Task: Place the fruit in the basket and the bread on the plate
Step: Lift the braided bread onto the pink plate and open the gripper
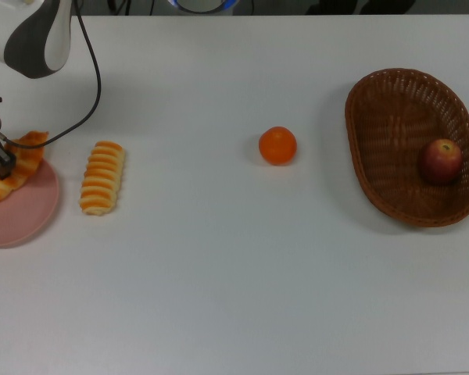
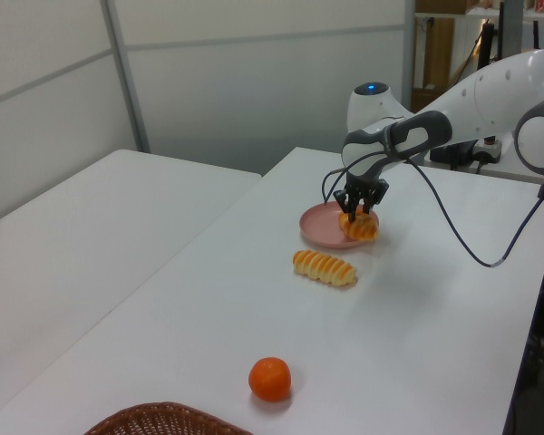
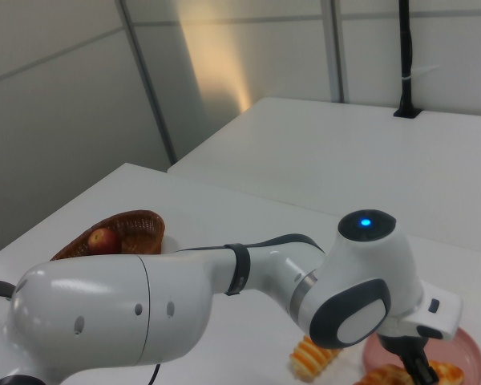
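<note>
Claw releasing braided croissant onto pink plate; ridged roll beside; apple in wicker basket.

The white arm reaches low toward the top view's left edge, wrist bent downward, and the claw points straight down, fingers opening on the croissant.

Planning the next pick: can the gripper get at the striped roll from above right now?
Probably yes, once it lets go: the gripper is opening on the croissant at the plate, and the striped roll lies uncovered beside it.
</note>
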`<state>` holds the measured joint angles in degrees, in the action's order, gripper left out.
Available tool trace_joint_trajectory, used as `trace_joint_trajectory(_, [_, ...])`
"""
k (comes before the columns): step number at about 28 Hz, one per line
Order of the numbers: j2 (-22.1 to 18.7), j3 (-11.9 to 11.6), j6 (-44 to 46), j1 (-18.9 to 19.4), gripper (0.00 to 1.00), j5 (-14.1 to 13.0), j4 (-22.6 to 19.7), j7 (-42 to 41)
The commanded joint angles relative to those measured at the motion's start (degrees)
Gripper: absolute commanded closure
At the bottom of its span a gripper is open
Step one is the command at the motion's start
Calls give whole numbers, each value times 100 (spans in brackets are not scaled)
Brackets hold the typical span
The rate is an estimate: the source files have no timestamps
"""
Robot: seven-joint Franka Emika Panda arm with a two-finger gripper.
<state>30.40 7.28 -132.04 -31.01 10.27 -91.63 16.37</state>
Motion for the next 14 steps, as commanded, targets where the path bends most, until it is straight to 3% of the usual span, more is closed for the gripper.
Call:
trace_joint_trajectory(1, [-95, -96, 37, 68, 0, 212, 31, -107])
trace_joint_trajectory(6, [-297, -96, 248, 51, 0, 124, 5, -827])
trace_joint_trajectory(12, [-526, -69, 520, 95, 0, 106, 5, -890])
trace_joint_trajectory(14, [-675, -17, 985, 200, 0, 106, 5, -899])
